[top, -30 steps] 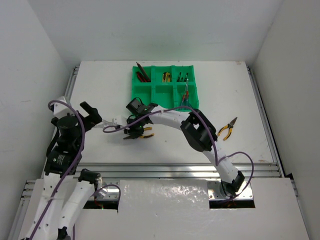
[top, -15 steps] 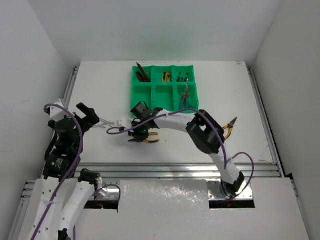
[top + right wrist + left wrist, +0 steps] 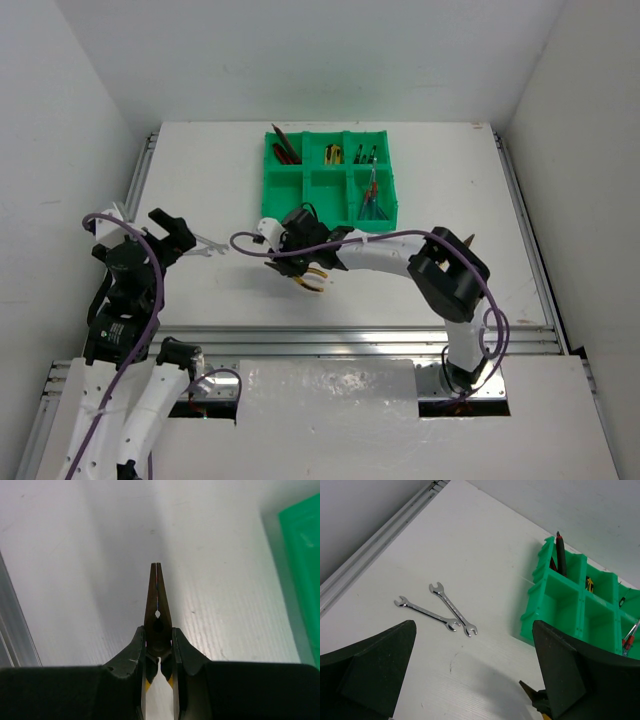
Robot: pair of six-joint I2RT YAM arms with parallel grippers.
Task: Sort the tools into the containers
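The right gripper (image 3: 159, 631) is clamping the needle-nose pliers (image 3: 157, 597) at their pivot, nose pointing straight out ahead. The green tray (image 3: 268, 185) is lying just beyond it, farther up the table. The left gripper (image 3: 472, 630) is gaping wide open.

The right pincer (image 3: 158, 647) grips yellow-handled pliers (image 3: 157, 605), nose pointing away, above the white table (image 3: 75, 555).

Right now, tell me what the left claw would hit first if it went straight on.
Probably the pair of wrenches on the table: they lie just ahead, framed by the open left claw. The green tray sits off to its right.
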